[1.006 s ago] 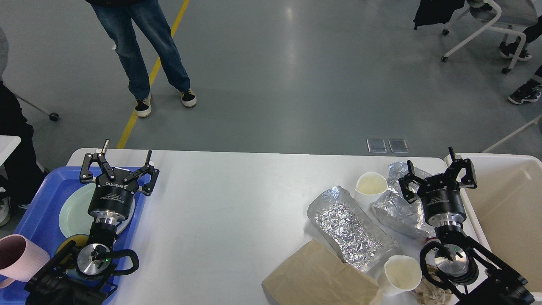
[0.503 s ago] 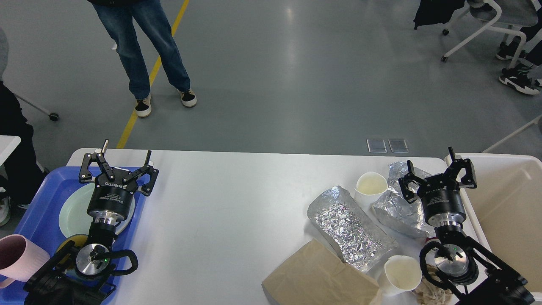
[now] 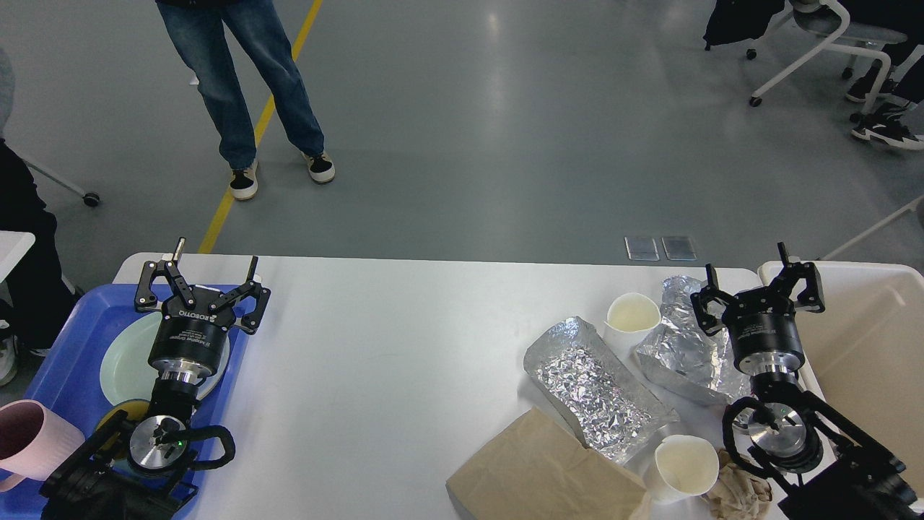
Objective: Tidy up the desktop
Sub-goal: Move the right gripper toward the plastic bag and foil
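The white desktop (image 3: 397, 361) fills the lower part of the head view. On its right lie two crumpled foil pieces (image 3: 595, 386) (image 3: 682, 339), a brown paper bag (image 3: 545, 473), two white paper cups (image 3: 632, 318) (image 3: 682, 466) and a crumpled tissue (image 3: 740, 491). My right gripper (image 3: 747, 271) is open, empty, over the far-right foil by the bin's edge. My left gripper (image 3: 215, 263) is open and empty above the far end of the blue tray (image 3: 61, 361).
The blue tray holds a pale green plate (image 3: 126, 365) and a pink mug (image 3: 32, 440). A cream bin (image 3: 866, 354) stands at the desktop's right end. A person in jeans (image 3: 245, 79) stands on the floor beyond the far edge. Chairs are at the far right.
My right gripper has shifted right and slightly away, toward the cream bin's edge. The left arm has barely moved.
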